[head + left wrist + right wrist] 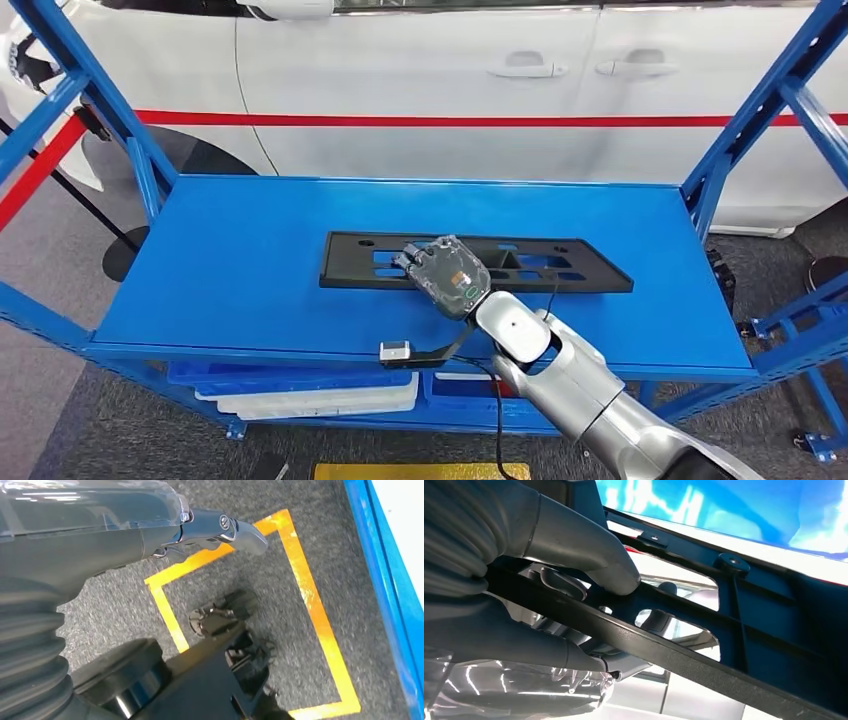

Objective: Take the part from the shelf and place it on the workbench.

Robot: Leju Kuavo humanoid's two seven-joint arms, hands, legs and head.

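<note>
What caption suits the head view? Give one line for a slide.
Right hand grips the long black part lying on the blue shelf, white car behind.

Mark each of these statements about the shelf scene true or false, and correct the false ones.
1. The right hand grips the black plastic part. True.
2. The part is on the floor. False: it is at the blue shelf's top board.
3. A white car stands behind the shelf. True.
4. The left hand holds a tool. False: it hangs over grey carpet with yellow tape, holding nothing.
5. The car's stripe is green. False: it is red.
</note>
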